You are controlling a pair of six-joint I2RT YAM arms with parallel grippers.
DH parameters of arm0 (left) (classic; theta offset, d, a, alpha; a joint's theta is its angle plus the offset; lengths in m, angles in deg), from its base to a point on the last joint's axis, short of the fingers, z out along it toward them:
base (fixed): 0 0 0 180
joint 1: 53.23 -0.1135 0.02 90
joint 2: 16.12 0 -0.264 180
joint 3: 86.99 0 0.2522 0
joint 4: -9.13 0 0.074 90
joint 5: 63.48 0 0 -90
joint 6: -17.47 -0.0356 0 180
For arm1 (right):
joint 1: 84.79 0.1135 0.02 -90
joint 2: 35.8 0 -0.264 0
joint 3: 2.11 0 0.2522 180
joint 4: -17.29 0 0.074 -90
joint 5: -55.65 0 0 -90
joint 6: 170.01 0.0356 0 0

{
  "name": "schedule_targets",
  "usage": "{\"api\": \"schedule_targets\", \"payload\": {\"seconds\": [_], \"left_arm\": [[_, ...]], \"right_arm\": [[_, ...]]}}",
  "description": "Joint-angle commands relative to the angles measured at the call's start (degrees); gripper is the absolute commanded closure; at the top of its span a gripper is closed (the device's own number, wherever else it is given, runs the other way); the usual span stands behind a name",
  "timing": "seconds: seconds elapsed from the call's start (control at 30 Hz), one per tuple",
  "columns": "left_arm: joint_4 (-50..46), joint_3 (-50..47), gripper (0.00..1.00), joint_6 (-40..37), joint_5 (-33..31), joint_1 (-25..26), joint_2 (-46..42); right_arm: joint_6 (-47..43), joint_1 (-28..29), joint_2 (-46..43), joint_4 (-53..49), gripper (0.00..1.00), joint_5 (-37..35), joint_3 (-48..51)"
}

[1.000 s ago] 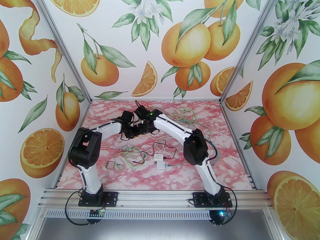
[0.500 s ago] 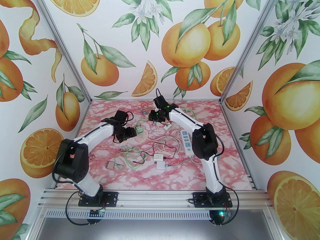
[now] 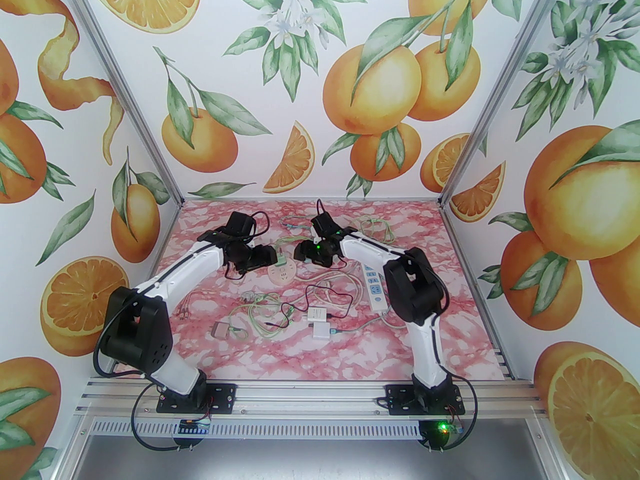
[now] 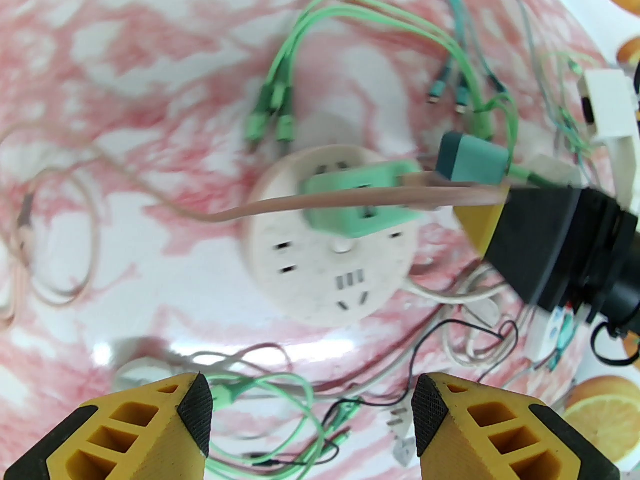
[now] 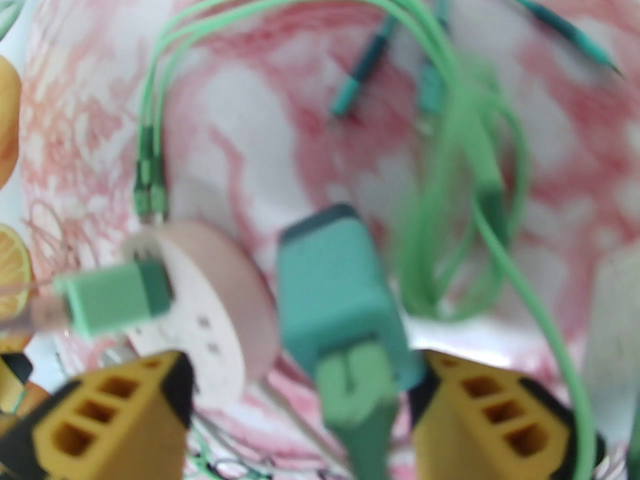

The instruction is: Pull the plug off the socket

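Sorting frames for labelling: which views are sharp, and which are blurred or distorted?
Top external: sharp, evenly lit. Left wrist: fisheye-bent, round socket slightly soft, glare patch on the table. Right wrist: heavily blurred, teal plug and green cables smeared.

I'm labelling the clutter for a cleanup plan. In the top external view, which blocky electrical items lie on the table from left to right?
Grey charger block → round socket → white adapters → white power strip.

The teal plug point(image 5: 340, 288) is out of the round pale socket point(image 4: 320, 268), just beside it; the socket lies flat.
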Motion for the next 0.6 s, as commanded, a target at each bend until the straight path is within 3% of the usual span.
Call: {"api": "schedule_targets", "payload": {"seconds": [0.0,0.2,0.23,0.57], "left_arm": [[1.2,3.4,0.3,-2.6,-1.2,1.8,3.4],[1.2,6.8,0.31,-2.9,-3.4,3.7,8.5],[1.0,7.6,0.31,-3.1,-4.0,4.0,9.4],[-0.5,13.5,0.3,-3.3,-10.2,4.7,17.6]], "right_arm": [[-1.2,0.0,-5.4,-2.0,0.12,-3.6,1.1],[-3.1,0.8,-9.9,-4.6,0.09,-5.7,1.9],[-3.5,1.0,-10.5,-5.3,0.01,-6.2,1.9],[-6.9,3.7,-19.1,-11.5,0.0,-16.6,5.5]]}}
